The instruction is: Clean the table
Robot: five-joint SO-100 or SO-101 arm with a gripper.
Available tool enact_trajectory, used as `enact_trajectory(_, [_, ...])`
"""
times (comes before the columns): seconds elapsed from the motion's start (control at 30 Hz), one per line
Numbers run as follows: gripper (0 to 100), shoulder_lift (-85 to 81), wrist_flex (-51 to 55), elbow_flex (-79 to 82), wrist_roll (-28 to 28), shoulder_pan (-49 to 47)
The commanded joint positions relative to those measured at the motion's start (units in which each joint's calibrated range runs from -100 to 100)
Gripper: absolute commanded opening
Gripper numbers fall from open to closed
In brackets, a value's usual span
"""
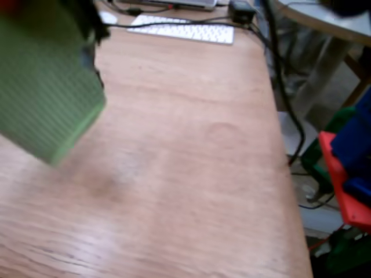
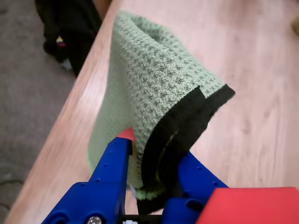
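Clearly, going from left to right in the fixed view, the green cloth (image 1: 46,98) hangs blurred over the left edge of the counter (image 1: 191,174), a broad reddish-brown wooden top that fills most of the picture; whether the cloth touches the wood there cannot be told. Along the far edge lies a white keyboard (image 1: 182,30) with dark cables beside it, and past the right edge stand a grey-white round table (image 1: 324,20) and red and blue shapes too blurred to name. In the wrist view the blue gripper (image 2: 154,158) has its jaws closed narrowly on the cloth's (image 2: 159,79) bunched, black-hemmed end, and the rest of the fabric drapes forward near the counter's (image 2: 261,84) left edge, with the floor just beyond. The wiping seems under way, with most of the surface yet to cover. The main risk, I judge, is the cloth slipping out of so small a bite if it drags hard on the grain. A stroke this close to the left edge could also carry the fabric off the counter, and a sweep towards the far edge might snag the cables or nudge the keyboard.
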Motion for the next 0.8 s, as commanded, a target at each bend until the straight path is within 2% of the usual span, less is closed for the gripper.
enact_trajectory(0.0, [0,7.81,-11.89,-3.88,0.93,-0.02])
enact_trajectory(0.1, [0,15.35,-22.56,-3.88,0.34,-0.19])
enact_trajectory(0.17, [1,19.38,-25.93,-3.88,0.29,-3.24])
enact_trajectory(0.3, [1,26.25,-25.11,-3.88,0.24,-7.81])
enact_trajectory(0.47, [0,33.71,-24.7,-3.88,0.2,-7.47])
enact_trajectory(0.67, [0,34.05,-5.98,-3.88,-6.2,-6.11])
enact_trajectory(0.77, [0,34.05,-4.17,-3.88,-7.81,-1.38])
